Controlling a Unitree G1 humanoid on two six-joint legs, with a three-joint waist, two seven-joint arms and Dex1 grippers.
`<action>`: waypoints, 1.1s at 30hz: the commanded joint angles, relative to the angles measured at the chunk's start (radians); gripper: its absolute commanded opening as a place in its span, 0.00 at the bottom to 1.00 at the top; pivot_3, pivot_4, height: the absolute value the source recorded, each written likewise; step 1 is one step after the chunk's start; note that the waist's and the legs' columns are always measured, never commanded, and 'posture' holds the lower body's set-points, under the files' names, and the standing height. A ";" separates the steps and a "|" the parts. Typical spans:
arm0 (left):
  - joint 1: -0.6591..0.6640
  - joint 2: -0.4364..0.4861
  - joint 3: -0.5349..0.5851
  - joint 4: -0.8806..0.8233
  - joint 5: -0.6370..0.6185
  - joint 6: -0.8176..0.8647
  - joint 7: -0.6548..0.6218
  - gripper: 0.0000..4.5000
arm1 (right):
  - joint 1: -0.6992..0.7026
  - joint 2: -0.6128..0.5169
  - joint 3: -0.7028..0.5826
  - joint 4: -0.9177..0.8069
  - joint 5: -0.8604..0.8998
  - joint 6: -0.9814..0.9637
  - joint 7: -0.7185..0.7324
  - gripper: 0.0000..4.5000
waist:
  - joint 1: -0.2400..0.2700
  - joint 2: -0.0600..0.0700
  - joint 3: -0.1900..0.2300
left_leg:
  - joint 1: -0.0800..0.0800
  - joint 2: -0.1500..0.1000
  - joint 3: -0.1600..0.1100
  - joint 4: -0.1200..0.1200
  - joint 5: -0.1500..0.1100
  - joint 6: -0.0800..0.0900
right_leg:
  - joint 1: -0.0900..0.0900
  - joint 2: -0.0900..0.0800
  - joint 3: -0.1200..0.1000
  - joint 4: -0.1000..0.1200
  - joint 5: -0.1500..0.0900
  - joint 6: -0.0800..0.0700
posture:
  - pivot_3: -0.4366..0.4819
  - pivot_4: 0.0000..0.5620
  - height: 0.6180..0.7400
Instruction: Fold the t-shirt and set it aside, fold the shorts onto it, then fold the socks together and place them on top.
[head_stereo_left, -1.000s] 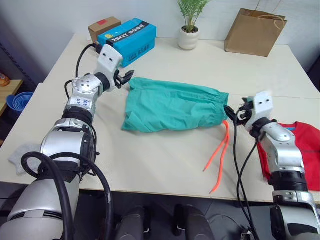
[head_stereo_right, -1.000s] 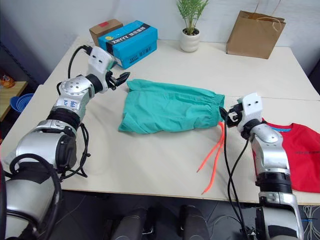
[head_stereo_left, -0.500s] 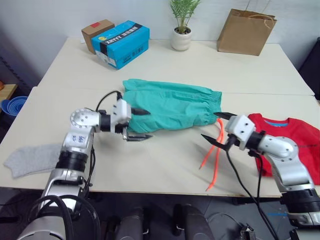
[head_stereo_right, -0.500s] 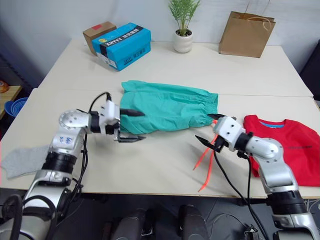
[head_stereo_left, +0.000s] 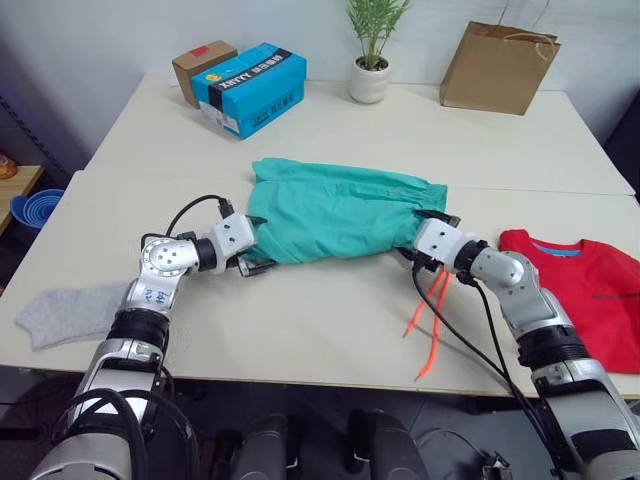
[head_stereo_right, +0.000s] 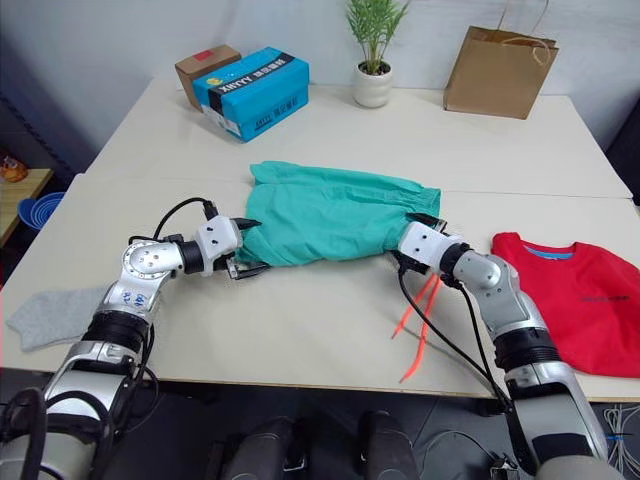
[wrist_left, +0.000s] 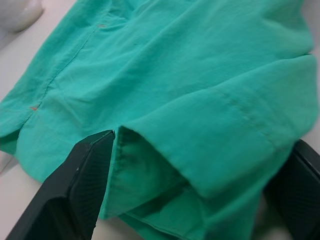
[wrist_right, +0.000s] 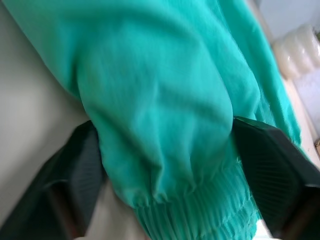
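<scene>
Both grippers now astride shorts (head_stereo_left: 335, 210); grip unclear.

A pale beige table (head_stereo_left: 330, 130) filled most of the scene, with a seam running across it where two tops met. Along its far edge stood a brown cardboard box (head_stereo_left: 198, 66), a blue shoebox (head_stereo_left: 250, 86), a white pot holding a green plant (head_stereo_left: 371, 60) and a brown paper bag (head_stereo_left: 498, 68). Behind them rose a plain light wall (head_stereo_left: 120, 30). To the left, a lower wooden surface held stacked blue bowls (head_stereo_left: 38, 208).
</scene>
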 joint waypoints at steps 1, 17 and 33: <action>-0.021 -0.002 -0.010 0.078 0.014 -0.007 0.010 0.73 | -0.029 -0.003 -0.004 0.050 -0.005 -0.040 -0.013 0.50 | -0.001 0.000 0.000 | 0.000 0.000 0.000 0.000 0.000 0.000 | 0.000 0.000 0.000 0.000 0.000 0.000 | 0.48 0.27 1.00; 0.302 0.129 0.026 -0.524 -0.206 0.301 -0.289 0.01 | 0.247 -0.122 -0.086 -0.358 0.273 0.006 0.292 0.00 | -0.001 0.001 0.000 | -0.001 0.001 0.000 -0.002 0.000 0.000 | 0.000 0.001 0.000 -0.001 0.000 0.000 | 0.48 0.27 1.00; 0.774 0.187 0.135 -1.113 -0.398 0.495 -0.195 0.01 | 0.572 -0.227 -0.210 -0.565 0.384 0.022 0.379 0.00 | 0.026 0.002 0.000 | 0.002 0.001 -0.002 -0.004 -0.007 -0.006 | 0.002 -0.001 0.000 -0.007 0.000 0.000 | 0.48 0.27 1.00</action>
